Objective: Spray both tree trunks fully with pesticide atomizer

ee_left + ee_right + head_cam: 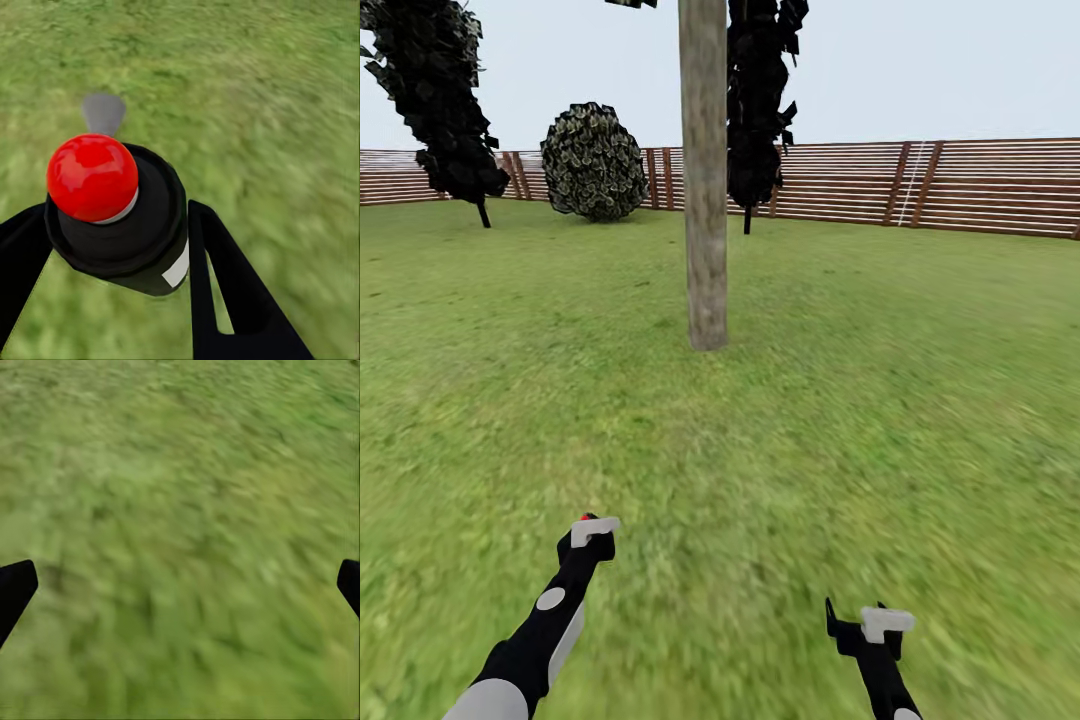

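My left gripper (120, 217) is shut on the pesticide atomizer (124, 225), a small black bottle with a white label and a glossy red ball on top. In the head view the left gripper (592, 537) hangs low over the grass, and the atomizer's red top (585, 518) peeks above it. A thick mottled grey-tan tree trunk (704, 180) stands straight ahead on the lawn, several gripper lengths beyond both arms. My right gripper (857, 622) is open over bare grass, its fingertips (16, 585) wide apart. No white specks of pesticide are in the air.
Green lawn (880, 400) spreads all around. A brown slat fence (980, 185) closes the back. A round dark bush (593, 160) sits by the fence, with dark ragged trees at the far left (435, 90) and just behind the trunk (758, 100).
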